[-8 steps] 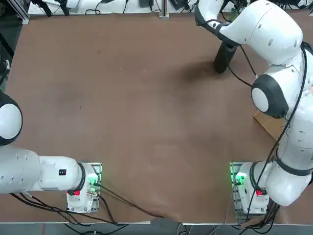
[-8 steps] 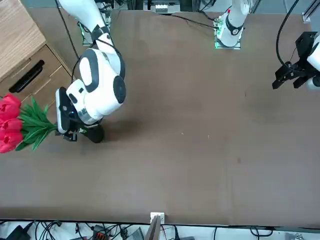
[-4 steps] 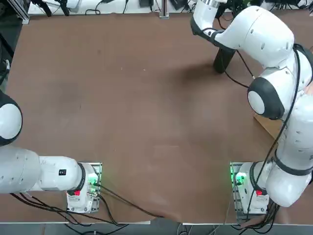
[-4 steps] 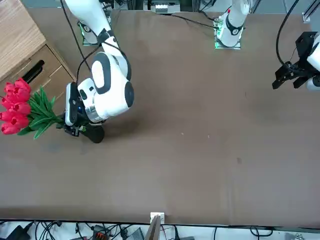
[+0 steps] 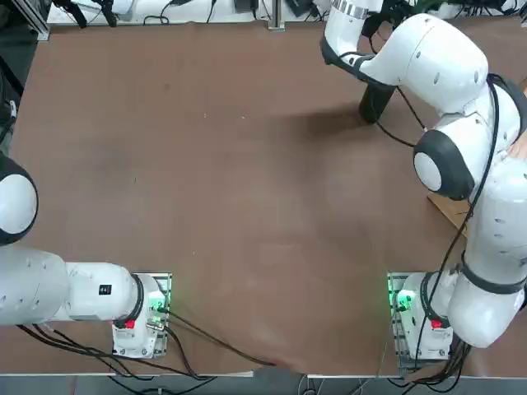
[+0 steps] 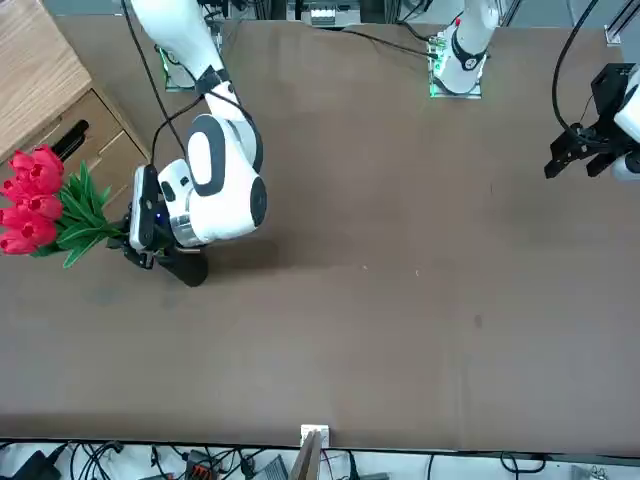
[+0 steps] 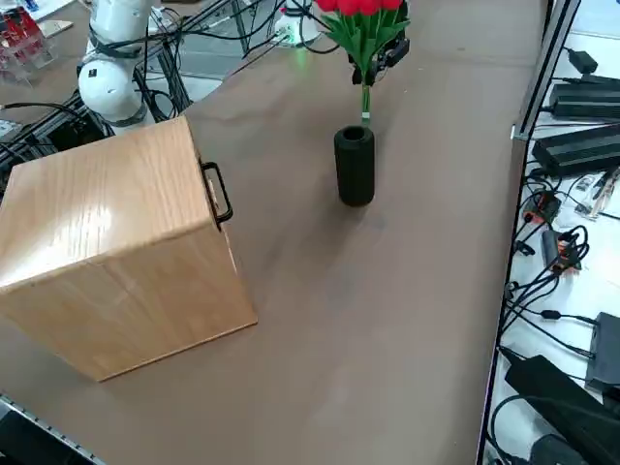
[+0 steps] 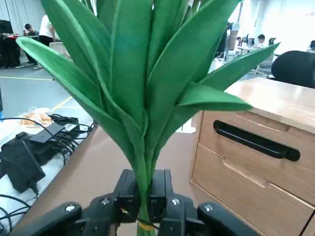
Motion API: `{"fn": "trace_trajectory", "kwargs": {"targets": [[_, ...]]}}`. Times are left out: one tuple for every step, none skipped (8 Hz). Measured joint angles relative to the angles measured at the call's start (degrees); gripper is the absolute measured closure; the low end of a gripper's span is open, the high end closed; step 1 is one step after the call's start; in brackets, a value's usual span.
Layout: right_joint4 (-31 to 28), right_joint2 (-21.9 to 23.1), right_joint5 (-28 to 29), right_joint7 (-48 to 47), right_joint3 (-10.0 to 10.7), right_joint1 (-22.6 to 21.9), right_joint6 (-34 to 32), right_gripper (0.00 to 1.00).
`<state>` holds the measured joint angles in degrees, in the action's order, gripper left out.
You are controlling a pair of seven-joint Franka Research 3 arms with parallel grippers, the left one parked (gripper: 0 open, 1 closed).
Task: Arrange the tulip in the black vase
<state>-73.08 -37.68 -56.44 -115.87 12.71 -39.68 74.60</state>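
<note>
Right hand (image 8: 143, 209) grips the tulip (image 8: 142, 83) low on its thin stems, probably light and bendy, above the black vase (image 7: 355, 167).

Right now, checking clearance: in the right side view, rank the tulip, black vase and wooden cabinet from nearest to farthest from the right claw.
1. tulip, held in the shut right claw.
2. black vase, upright just below the stem ends.
3. wooden cabinet, farthest, at that view's left.
</note>
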Motion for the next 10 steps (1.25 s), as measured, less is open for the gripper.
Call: {"fn": "trace_trajectory", "kwargs": {"targets": [[-0.28, -0.79, 0.0, -0.67, 0.0, -0.07, -0.31, 0.89], [-0.33, -1.46, -0.02, -1.08, 0.0, -0.3, -0.65, 0.89], [-0.33, -1.92, -0.04, -1.29, 0.0, -0.56, -1.07, 0.89], [-0.34, -2.25, -0.05, -1.38, 0.0, -0.72, -1.35, 0.89], [-0.38, -2.61, -0.06, -1.41, 0.0, -0.84, -1.78, 0.89], [-0.4, -3.09, -0.06, -1.41, 0.0, -1.0, -2.27, 0.89], [-0.41, -3.55, -0.06, -1.42, 0.0, -1.24, -2.69, 0.89], [-0.42, -3.91, -0.06, -1.42, 0.0, -1.43, -3.21, 0.89], [-0.44, -4.25, -0.06, -1.42, 0.0, -1.53, -3.51, 0.89], [-0.45, -4.69, -0.06, -1.44, 0.0, -1.57, -3.55, 0.89]]}}
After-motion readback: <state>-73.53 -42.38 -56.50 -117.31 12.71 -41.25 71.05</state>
